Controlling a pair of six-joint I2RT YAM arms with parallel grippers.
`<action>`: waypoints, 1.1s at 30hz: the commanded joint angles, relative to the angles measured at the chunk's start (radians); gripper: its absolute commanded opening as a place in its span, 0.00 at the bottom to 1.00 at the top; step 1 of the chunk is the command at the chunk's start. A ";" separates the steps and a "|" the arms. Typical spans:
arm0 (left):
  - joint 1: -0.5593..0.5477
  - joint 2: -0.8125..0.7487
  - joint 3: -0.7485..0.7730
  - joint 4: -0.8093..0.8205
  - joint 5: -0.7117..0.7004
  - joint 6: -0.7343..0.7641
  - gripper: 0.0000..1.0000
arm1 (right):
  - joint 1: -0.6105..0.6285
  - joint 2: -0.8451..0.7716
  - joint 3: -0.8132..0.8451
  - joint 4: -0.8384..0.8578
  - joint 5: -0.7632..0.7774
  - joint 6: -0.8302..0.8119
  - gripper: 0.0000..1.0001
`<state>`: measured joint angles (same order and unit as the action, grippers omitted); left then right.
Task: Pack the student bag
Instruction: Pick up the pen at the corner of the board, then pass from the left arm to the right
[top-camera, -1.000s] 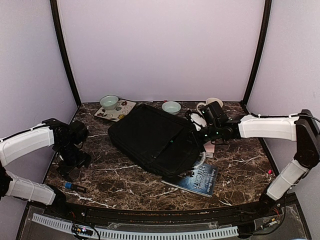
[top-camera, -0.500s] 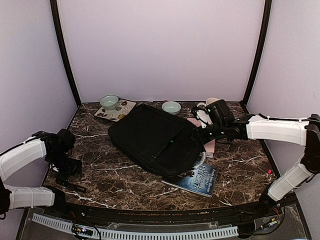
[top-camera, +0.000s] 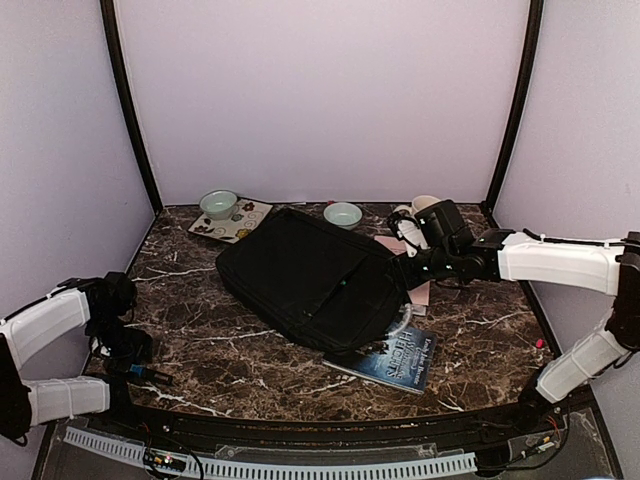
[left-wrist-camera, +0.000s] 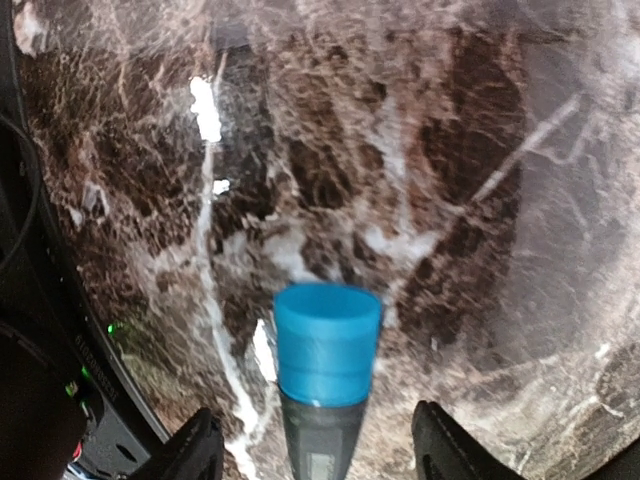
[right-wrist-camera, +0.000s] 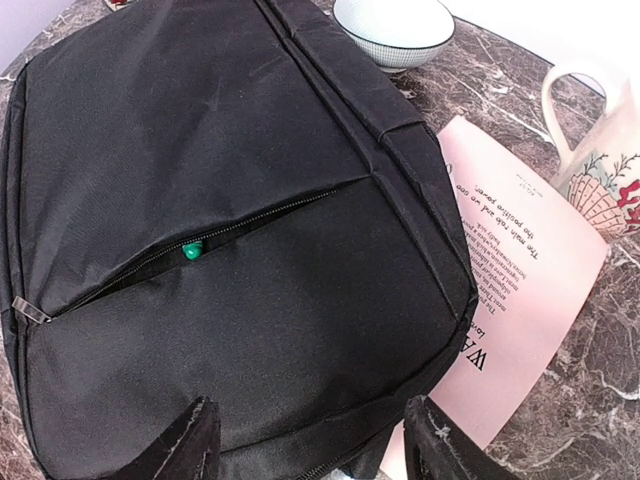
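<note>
Centrally, the student bag (top-camera: 305, 280) lies flat on the marble table (top-camera: 230, 340), pocket side up. Its long axis runs diagonally, from the far left toward the near right in the top view, and its right-hand corner points at the right gripper (top-camera: 408, 268). The pocket zip is partly undone, with a small green piece (right-wrist-camera: 192, 250) showing in the slit. In the right wrist view the gripper is released, its jaws spread wide over that end of the bag; contact cannot be confirmed. A book (top-camera: 400, 355) lies partly under the bag's near corner, and a pink printed sheet (right-wrist-camera: 520, 290) lies partly under its right edge. The left gripper (top-camera: 125, 345) is also released, well apart from the bag at the table's near left. A blue-capped marker (left-wrist-camera: 327, 345) lies on the table between its jaws.
</note>
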<state>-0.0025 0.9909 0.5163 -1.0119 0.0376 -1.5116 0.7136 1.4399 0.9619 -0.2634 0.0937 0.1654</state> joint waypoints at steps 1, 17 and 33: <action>0.016 -0.003 -0.056 0.065 0.014 0.020 0.61 | -0.002 -0.002 0.001 0.008 0.013 -0.006 0.63; 0.025 -0.019 -0.075 0.257 0.108 0.012 0.00 | -0.011 -0.030 0.002 0.015 0.039 -0.005 0.64; -0.162 0.035 0.178 0.561 0.142 -0.056 0.00 | -0.011 -0.023 0.047 0.121 -0.055 0.074 0.63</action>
<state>-0.0910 0.9649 0.6289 -0.5198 0.1818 -1.5383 0.7067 1.4307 0.9779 -0.2241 0.0822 0.1928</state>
